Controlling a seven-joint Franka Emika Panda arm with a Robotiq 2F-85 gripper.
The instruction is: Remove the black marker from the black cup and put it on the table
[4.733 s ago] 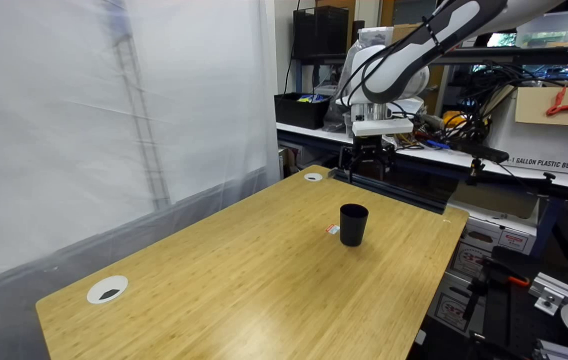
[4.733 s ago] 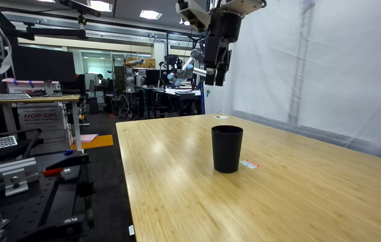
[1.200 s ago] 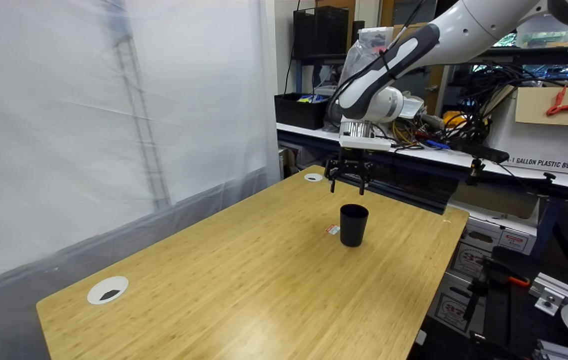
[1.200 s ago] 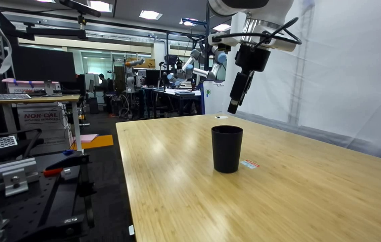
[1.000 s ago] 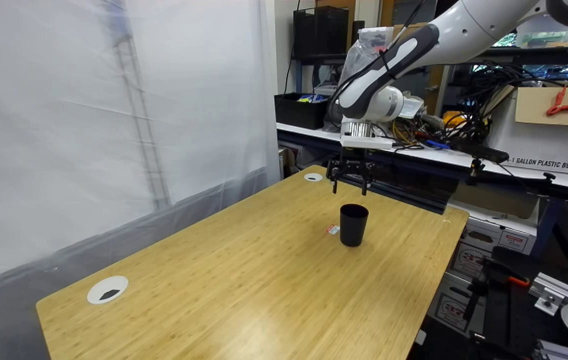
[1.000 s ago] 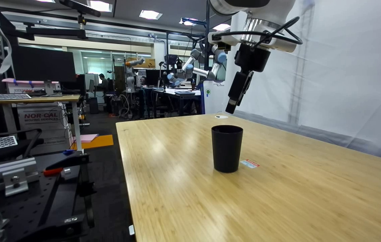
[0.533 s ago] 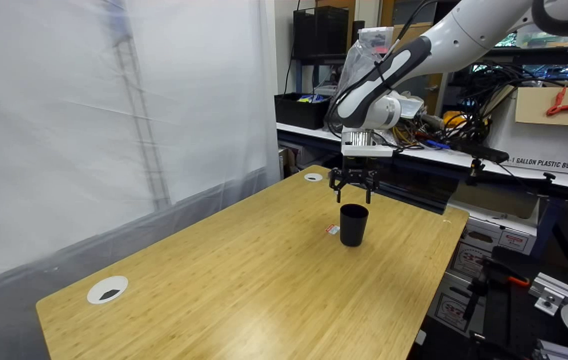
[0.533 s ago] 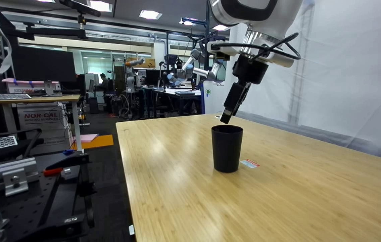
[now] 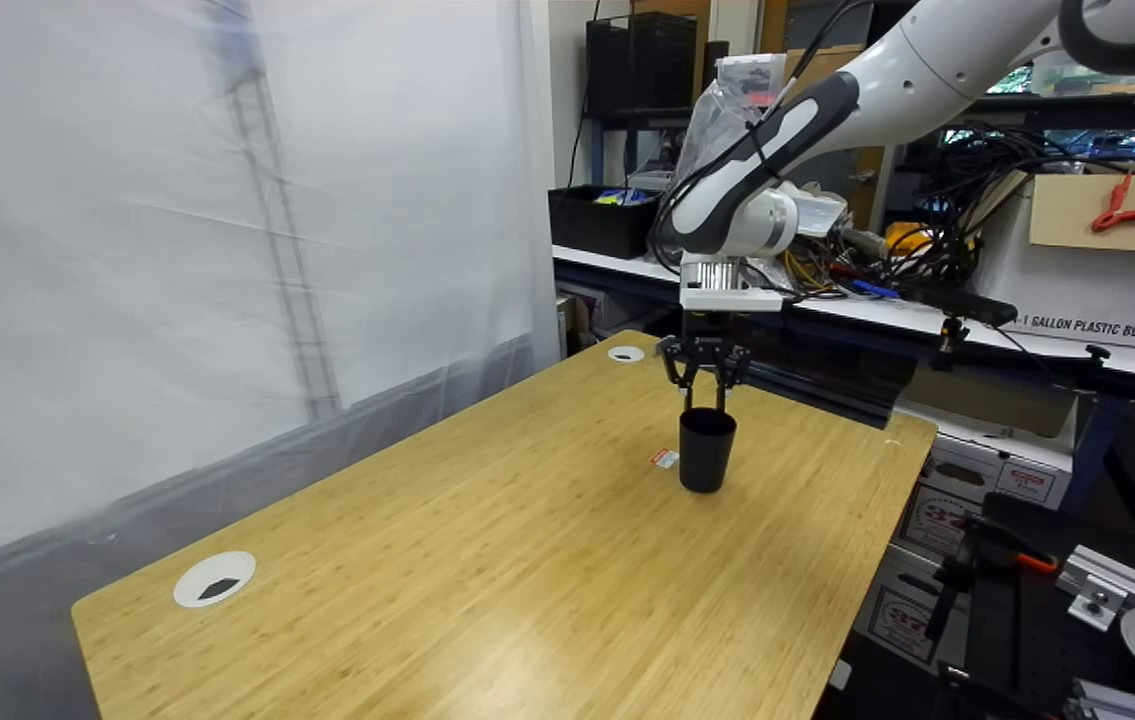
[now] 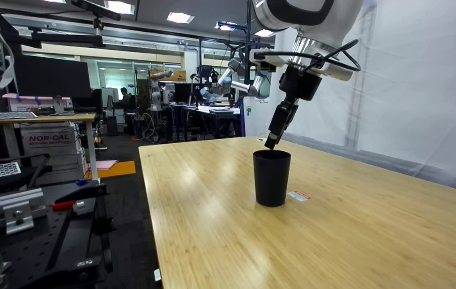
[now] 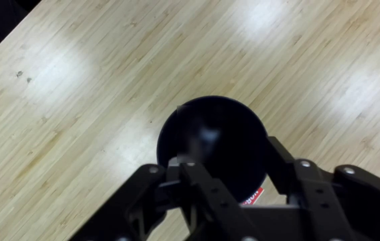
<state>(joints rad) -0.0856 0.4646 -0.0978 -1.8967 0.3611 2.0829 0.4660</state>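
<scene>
The black cup (image 9: 704,462) stands upright on the wooden table (image 9: 487,540), and both exterior views show it. My gripper (image 9: 705,402) points down at the cup's mouth, its fingertips at about rim height. A gap shows between the fingers, with nothing visible in it, so the jaws are partly open. From the side, the fingertips (image 10: 270,143) lean over the rim of the cup (image 10: 271,180). In the wrist view the fingers of my gripper (image 11: 231,144) straddle the cup's dark mouth (image 11: 215,103). The black marker cannot be made out; the cup's inside is dark and partly blurred.
A small red and white label (image 10: 299,196) lies flat on the table beside the cup. White cable ports (image 9: 215,579) sit along one table edge, near a hanging pale curtain (image 9: 227,250). A cluttered bench with a cardboard box (image 9: 1107,260) is behind the arm.
Over the last second my gripper has come down to the cup's mouth. In the latest half second its fingers have drawn closer together. The cup stays put.
</scene>
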